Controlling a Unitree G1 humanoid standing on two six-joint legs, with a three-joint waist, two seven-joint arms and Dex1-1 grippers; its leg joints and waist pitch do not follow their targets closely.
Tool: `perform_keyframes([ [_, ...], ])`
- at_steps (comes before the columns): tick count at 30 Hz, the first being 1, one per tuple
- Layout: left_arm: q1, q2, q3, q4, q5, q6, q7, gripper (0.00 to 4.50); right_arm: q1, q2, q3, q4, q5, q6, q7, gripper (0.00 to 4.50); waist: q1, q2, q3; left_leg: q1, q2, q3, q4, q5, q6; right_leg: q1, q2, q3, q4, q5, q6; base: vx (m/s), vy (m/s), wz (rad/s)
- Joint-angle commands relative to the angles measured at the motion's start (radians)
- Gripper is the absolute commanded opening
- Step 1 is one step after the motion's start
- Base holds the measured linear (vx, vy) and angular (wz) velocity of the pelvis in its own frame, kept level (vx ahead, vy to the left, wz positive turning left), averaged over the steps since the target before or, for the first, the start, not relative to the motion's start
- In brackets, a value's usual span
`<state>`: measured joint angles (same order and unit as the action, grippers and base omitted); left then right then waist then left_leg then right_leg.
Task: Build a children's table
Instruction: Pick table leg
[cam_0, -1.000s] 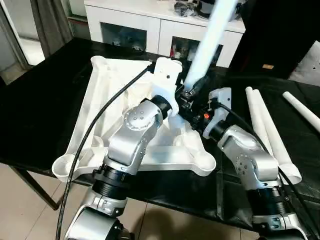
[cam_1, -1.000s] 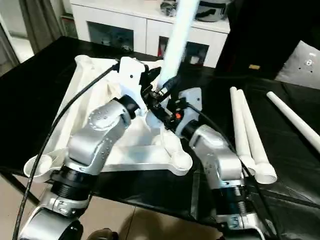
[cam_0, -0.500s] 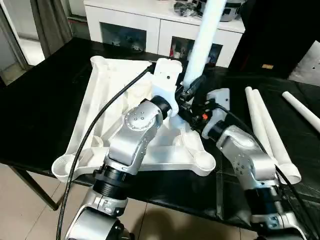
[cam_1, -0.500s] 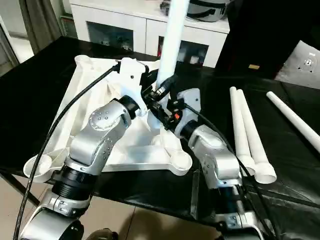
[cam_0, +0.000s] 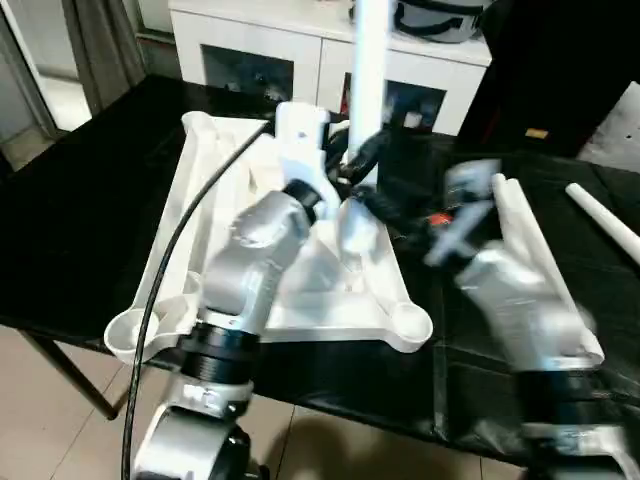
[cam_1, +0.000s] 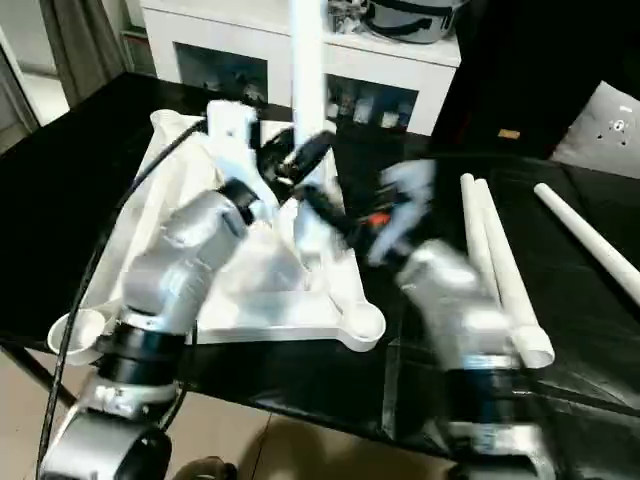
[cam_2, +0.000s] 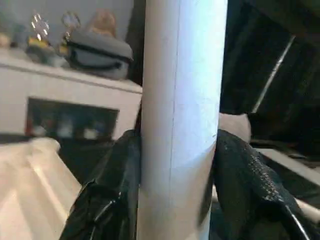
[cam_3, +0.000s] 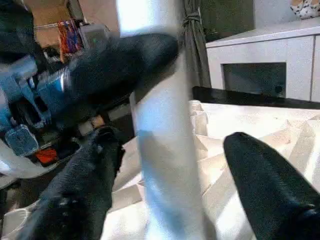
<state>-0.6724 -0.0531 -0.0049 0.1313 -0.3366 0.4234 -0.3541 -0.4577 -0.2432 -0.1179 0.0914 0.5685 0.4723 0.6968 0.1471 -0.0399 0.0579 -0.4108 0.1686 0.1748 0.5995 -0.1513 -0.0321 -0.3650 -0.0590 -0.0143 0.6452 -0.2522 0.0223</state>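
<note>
Black cloth covers the work table (cam_0: 90, 200), and behind it a white cabinet with glass doors (cam_0: 250, 60) is seen. On the cloth the square tabletop (cam_0: 200, 210) is laid upside down, ribbed underside up, round sockets at its corners. One tapered leg (cam_0: 371, 70) is held upright over the tabletop's far right part — its long axis nearly vertical, its upper end running out past the top of the head views. The left gripper (cam_2: 175, 165) is clamped on this leg, a black finger (cam_2: 245, 170) pressed against each side. The right gripper (cam_3: 170, 165) is partly open around the same leg, its fingers (cam_3: 265, 185) standing clear of it. Three further legs (cam_1: 495, 270) are laid on the cloth to the right — two side by side, lengthwise away from the robot, the third apart.
</note>
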Motion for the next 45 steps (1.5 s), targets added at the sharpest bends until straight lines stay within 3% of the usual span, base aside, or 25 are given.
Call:
perform_keyframes([
  [1, -0.022, 0.004, 0.012, -0.002, -0.048, 0.039, -0.042, 1.84, 0.008, -0.026, -0.042, -0.015, 0.045, 0.05, 0.026, 3.8, 0.001, 0.001, -0.069, 0.04, 0.058, -0.022, -0.069, -0.154, 0.004, 0.029, -0.08, 0.027, -0.074, 0.103, -0.212, 0.0, 0.0, 0.0],
  [2, -0.022, 0.007, 0.015, -0.003, -0.058, 0.047, -0.053, 1.84, 0.007, -0.032, -0.05, -0.013, 0.056, 0.061, 0.031, 3.8, 0.001, 0.001, -0.07, 0.039, 0.057, -0.021, -0.069, -0.153, 0.006, 0.029, -0.081, 0.027, -0.074, 0.097, -0.216, 0.0, 0.0, 0.0],
  [4, -0.022, 0.031, 0.034, -0.013, -0.13, 0.109, -0.125, 1.84, -0.018, -0.056, -0.126, 0.018, 0.123, 0.094, 0.027, 3.97, -0.001, 0.002, -0.071, 0.041, 0.057, -0.02, -0.067, -0.146, 0.006, 0.028, -0.081, 0.027, -0.072, 0.1, -0.225, 0.0, 0.0, 0.0],
  [6, -0.025, 0.044, 0.044, -0.021, -0.174, 0.15, -0.165, 1.84, -0.024, -0.075, -0.145, 0.025, 0.142, 0.109, 0.034, 4.2, 0.001, 0.005, -0.071, 0.041, 0.058, -0.02, -0.068, -0.146, 0.003, 0.026, -0.079, 0.026, -0.072, 0.096, -0.232, 0.0, 0.0, 0.0],
  [10, -0.028, 0.056, 0.055, -0.031, -0.225, 0.191, -0.211, 1.84, -0.02, -0.097, -0.144, 0.022, 0.152, 0.125, 0.062, 4.46, 0.0, 0.003, -0.069, 0.041, 0.057, -0.019, -0.07, -0.161, -0.005, 0.028, -0.081, 0.025, -0.075, 0.07, -0.236, 0.0, 0.0, 0.0],
  [13, -0.032, 0.089, 0.066, -0.079, -0.345, 0.289, -0.323, 1.84, 0.003, -0.131, -0.124, -0.006, 0.19, 0.19, 0.132, 4.5, 0.002, 0.001, -0.069, 0.04, 0.056, -0.018, -0.068, -0.147, 0.0, 0.03, -0.081, 0.025, -0.073, 0.068, -0.246, 0.0, 0.0, 0.0],
  [18, -0.04, 0.121, 0.054, -0.093, -0.381, 0.326, -0.389, 1.84, 0.026, -0.148, -0.106, -0.04, 0.216, 0.224, 0.167, 4.5, 0.002, 0.002, -0.066, 0.041, 0.057, -0.017, -0.07, -0.167, 0.0, 0.027, -0.081, 0.027, -0.079, 0.031, -0.238, 0.0, 0.0, 0.0],
  [21, -0.047, 0.137, 0.041, -0.098, -0.382, 0.327, -0.421, 1.84, 0.041, -0.162, -0.096, -0.061, 0.229, 0.237, 0.199, 4.5, 0.004, 0.003, -0.066, 0.043, 0.059, -0.019, -0.074, -0.182, -0.015, 0.026, -0.081, 0.027, -0.081, 0.004, -0.231, 0.0, 0.0, 0.0],
  [30, -0.036, 0.195, -0.046, -0.147, -0.328, 0.277, -0.516, 1.84, 0.089, -0.235, -0.027, -0.16, 0.245, 0.271, 0.33, 4.5, 0.007, 0.002, -0.065, 0.041, 0.061, -0.021, -0.076, -0.173, -0.012, 0.028, -0.082, 0.027, -0.082, 0.012, -0.21, 0.0, 0.0, 0.0],
  [35, -0.031, 0.222, -0.094, -0.158, -0.299, 0.256, -0.561, 1.84, 0.093, -0.266, 0.043, -0.163, 0.177, 0.235, 0.379, 4.5, 0.003, -0.001, -0.064, 0.042, 0.061, -0.02, -0.076, -0.196, -0.024, 0.025, -0.084, 0.029, -0.083, -0.035, -0.214, 0.0, 0.0, 0.0],
  [39, -0.031, 0.226, -0.118, -0.171, -0.293, 0.255, -0.564, 1.84, 0.086, -0.28, 0.093, -0.146, 0.128, 0.211, 0.396, 4.5, 0.003, -0.004, -0.065, 0.041, 0.061, -0.02, -0.074, -0.178, -0.023, 0.025, -0.084, 0.028, -0.08, -0.011, -0.221, 0.0, 0.0, 0.0],
  [40, -0.031, 0.228, -0.127, -0.171, -0.282, 0.251, -0.562, 1.84, 0.084, -0.28, 0.101, -0.144, 0.124, 0.207, 0.398, 4.22, 0.002, -0.005, -0.065, 0.041, 0.061, -0.019, -0.072, -0.167, -0.016, 0.025, -0.083, 0.028, -0.079, 0.005, -0.222, 0.0, 0.0, 0.0],
  [45, -0.028, 0.224, -0.151, -0.168, -0.263, 0.231, -0.56, 1.84, 0.075, -0.258, 0.133, -0.128, 0.078, 0.161, 0.386, 3.84, 0.004, -0.007, -0.065, 0.039, 0.061, -0.018, -0.07, -0.156, 0.0, 0.025, -0.084, 0.028, -0.078, 0.012, -0.229, 0.0, 0.0, 0.0],
])
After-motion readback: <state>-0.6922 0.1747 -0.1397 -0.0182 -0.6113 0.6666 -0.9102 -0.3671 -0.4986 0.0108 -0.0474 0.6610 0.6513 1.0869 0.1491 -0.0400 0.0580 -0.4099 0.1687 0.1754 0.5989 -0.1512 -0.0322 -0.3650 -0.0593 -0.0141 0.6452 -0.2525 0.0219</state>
